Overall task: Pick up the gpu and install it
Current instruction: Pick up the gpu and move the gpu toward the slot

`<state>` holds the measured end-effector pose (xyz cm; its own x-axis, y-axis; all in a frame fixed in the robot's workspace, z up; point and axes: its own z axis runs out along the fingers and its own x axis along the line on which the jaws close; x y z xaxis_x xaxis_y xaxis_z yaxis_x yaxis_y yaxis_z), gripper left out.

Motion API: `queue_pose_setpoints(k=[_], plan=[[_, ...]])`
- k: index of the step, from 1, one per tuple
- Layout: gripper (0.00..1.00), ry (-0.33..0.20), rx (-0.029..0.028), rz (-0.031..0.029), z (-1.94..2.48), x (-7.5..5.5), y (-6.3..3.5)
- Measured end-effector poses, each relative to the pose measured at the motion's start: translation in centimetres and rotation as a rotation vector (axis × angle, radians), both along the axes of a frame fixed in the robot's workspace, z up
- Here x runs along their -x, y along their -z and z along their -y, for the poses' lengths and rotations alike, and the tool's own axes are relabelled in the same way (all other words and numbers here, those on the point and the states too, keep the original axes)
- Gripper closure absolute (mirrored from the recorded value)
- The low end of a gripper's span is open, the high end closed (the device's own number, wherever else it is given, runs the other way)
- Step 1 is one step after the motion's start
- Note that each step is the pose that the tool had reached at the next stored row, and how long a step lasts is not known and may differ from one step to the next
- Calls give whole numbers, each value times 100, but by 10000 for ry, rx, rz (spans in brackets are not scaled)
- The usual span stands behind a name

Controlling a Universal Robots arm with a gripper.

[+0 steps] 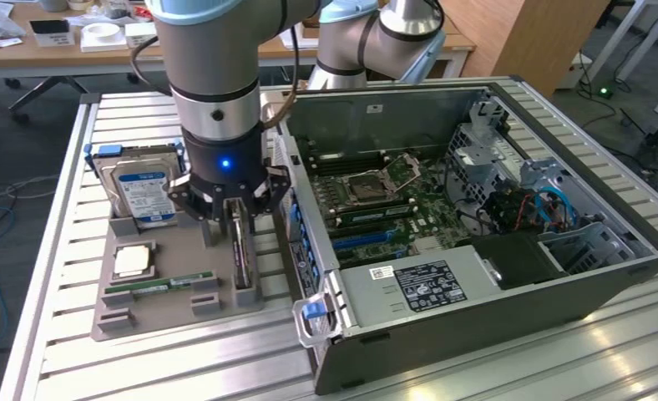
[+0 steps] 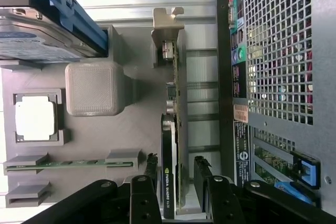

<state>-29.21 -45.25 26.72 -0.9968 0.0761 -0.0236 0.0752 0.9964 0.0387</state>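
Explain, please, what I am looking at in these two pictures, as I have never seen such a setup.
A robot arm with a two-finger gripper works at a metal table. One picture comes from a camera off the arm, the other from one on its wrist. A grey holder carries a hard drive, a processor chip, a memory stick and the gpu, standing on edge. Beside it lies an open computer case. The gripper's open fingers straddle the gpu, holding nothing yet.

We see the tool (image 2: pixel 176 161) straddling the gpu (image 2: pixel 177 93), which stands on edge in the grey tray (image 2: pixel 131 129), a finger spread on each side. Past one finger stands the computer case (image 2: pixel 278 77).
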Motion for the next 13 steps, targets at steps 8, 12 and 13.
queue_pose_setpoints(k=[8, 12, 13], plan=[[58, 0, 1, -1, 0, 10, 139], [58, 1, 2, -1, -5, 10, 198], [58, 2, 1, 0, -8, 11, 212]])
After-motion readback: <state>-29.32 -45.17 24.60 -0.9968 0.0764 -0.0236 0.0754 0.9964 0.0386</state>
